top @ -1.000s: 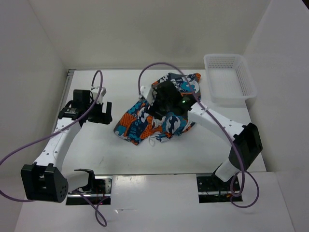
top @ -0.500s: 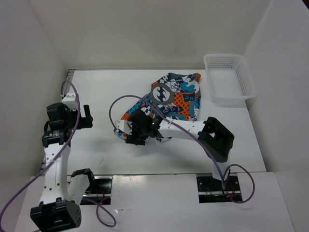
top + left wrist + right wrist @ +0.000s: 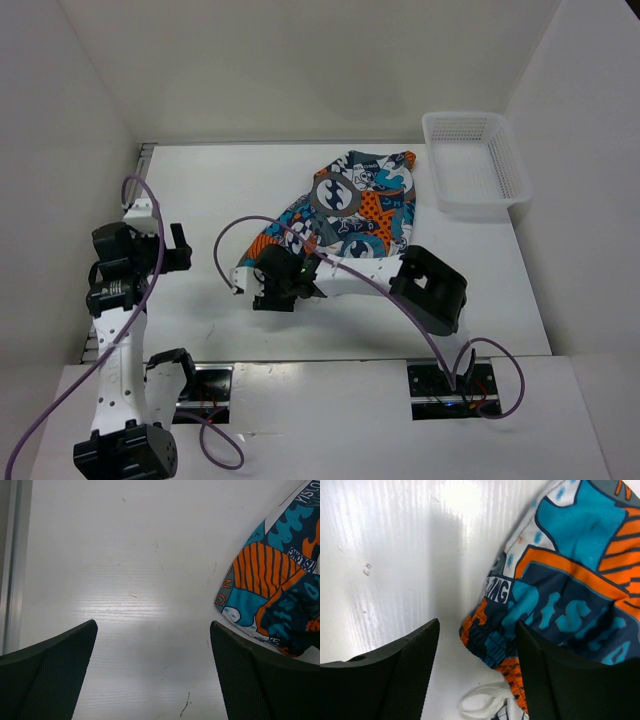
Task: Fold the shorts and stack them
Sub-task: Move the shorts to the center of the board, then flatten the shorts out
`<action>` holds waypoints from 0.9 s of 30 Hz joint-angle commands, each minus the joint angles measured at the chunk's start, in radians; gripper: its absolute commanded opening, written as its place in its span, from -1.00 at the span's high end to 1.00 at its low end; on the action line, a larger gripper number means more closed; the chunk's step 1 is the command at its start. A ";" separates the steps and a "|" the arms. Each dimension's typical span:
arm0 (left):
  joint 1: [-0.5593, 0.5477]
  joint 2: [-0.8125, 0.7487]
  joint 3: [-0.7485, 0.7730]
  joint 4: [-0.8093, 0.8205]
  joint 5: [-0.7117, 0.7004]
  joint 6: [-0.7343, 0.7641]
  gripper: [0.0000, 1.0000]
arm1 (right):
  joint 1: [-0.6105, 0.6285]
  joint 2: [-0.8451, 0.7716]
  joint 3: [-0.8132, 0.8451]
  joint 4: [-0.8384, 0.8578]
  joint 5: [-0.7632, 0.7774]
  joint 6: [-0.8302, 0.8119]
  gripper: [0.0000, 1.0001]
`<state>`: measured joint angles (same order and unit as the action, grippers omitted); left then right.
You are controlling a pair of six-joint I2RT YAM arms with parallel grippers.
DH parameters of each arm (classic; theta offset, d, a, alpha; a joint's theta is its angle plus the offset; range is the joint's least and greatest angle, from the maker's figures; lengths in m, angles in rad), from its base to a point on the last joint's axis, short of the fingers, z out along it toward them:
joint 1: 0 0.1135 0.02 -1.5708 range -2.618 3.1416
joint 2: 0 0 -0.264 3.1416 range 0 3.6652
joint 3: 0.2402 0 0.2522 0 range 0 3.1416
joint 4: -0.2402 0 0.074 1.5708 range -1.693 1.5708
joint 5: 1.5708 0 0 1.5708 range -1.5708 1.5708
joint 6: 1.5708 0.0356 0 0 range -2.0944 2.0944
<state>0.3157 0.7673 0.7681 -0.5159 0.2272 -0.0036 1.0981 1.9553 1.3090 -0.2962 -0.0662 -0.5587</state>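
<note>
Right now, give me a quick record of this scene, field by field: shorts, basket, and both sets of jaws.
shorts: one rumpled pair on the table, left of the basket
basket: white mesh, far right corner of the table
left jaws: open, above bare table, clear of the cloth
right jaws: open, the shorts' near-left corner between them

Shorts (image 3: 360,208) orange-teal comic print; basket (image 3: 476,165) white mesh.

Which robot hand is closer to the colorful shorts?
Right. The right gripper is at the shorts' near-left corner, with the hem between its open jaws. The left gripper hangs over the table off to the left, apart from them.
</note>
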 commanded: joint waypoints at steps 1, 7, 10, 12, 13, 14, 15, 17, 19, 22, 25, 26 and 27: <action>0.006 -0.016 -0.015 0.024 0.027 0.004 -1.00 | 0.014 0.014 -0.004 0.063 0.005 0.034 -0.29; 0.006 -0.016 -0.015 0.024 0.027 0.004 -1.00 | 0.014 0.034 -0.022 0.081 0.037 0.046 0.15; 0.006 -0.016 -0.006 0.024 0.027 0.004 -1.00 | 0.014 0.034 -0.043 0.091 0.068 0.019 0.15; 0.006 -0.016 -0.006 0.024 0.027 0.004 -1.00 | 0.014 0.034 -0.057 0.100 0.081 -0.007 -0.06; 0.006 -0.016 -0.006 0.024 0.027 0.004 -1.00 | 0.014 0.034 -0.068 0.100 0.082 -0.007 -0.06; 0.006 -0.016 -0.006 0.024 0.027 0.004 -1.00 | 0.014 0.043 -0.068 0.100 0.094 -0.021 0.13; 0.006 -0.016 -0.006 0.024 0.027 0.004 -1.00 | 0.014 0.044 -0.079 0.100 0.094 -0.021 0.28; 0.006 -0.016 -0.006 0.024 0.027 0.004 -1.00 | 0.014 0.033 -0.079 0.100 0.094 -0.021 0.74; 0.006 -0.016 0.003 0.024 0.037 0.004 -1.00 | 0.014 0.019 -0.057 0.100 0.107 -0.021 0.95; 0.006 0.003 0.022 0.024 0.046 0.004 -1.00 | 0.014 -0.028 0.053 0.072 0.128 -0.043 1.00; 0.006 0.029 0.043 0.033 0.066 0.004 -1.00 | -0.012 -0.064 0.296 -0.010 0.128 -0.017 1.00; 0.006 0.038 0.054 0.033 0.076 0.004 -1.00 | -0.030 -0.076 0.370 -0.027 0.128 -0.007 1.00; 0.006 0.056 0.084 0.033 0.077 0.004 -1.00 | -0.030 -0.076 0.510 -0.041 0.128 0.005 1.00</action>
<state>0.3157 0.7979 0.7780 -0.5171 0.2611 -0.0036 1.0908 1.9808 1.5398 -0.3641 0.0441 -0.5804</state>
